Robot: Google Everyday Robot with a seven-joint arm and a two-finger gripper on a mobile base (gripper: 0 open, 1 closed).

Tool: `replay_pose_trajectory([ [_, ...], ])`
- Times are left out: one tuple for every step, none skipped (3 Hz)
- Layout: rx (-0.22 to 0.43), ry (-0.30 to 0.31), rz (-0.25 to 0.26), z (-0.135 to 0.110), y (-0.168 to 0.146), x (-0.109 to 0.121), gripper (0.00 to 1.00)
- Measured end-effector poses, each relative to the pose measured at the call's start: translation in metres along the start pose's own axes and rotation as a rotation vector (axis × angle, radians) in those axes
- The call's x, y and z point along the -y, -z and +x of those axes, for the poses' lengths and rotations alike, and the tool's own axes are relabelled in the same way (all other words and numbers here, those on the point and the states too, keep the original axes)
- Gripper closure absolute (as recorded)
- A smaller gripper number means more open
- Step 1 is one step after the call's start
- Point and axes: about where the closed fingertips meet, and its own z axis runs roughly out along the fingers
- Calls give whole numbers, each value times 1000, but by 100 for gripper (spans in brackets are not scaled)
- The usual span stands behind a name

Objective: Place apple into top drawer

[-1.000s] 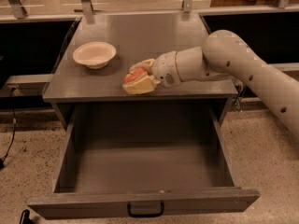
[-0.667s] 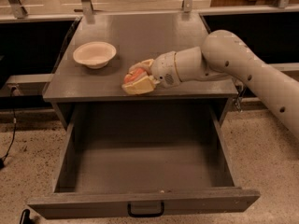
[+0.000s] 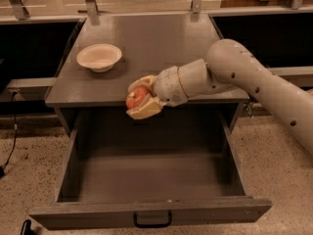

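My gripper [image 3: 141, 98] is shut on the apple [image 3: 136, 97], a small red-orange fruit held between the cream fingers [image 3: 145, 111]. It hangs at the front edge of the grey cabinet top [image 3: 146, 48], just above the back of the open top drawer [image 3: 151, 180]. The drawer is pulled far out, dark grey, with a small black handle [image 3: 152, 220] on its front panel. Its inside shows nothing in it. My arm [image 3: 254, 87] reaches in from the right.
A cream-white shallow bowl [image 3: 99, 57] sits on the cabinet top at the left. Metal posts [image 3: 90, 4] stand along the back. Speckled floor lies on both sides of the drawer. A black cable [image 3: 11, 146] hangs at the far left.
My gripper has moved forward and down with the apple, from resting on the cabinet top to its front edge over the open drawer.
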Motion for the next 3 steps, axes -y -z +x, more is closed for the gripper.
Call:
replay_pose_trajectory([
  [-2, 25, -13, 1, -4, -4, 100],
  [8, 22, -21, 2, -5, -4, 100],
  [30, -4, 12, 20, -10, -16, 100],
])
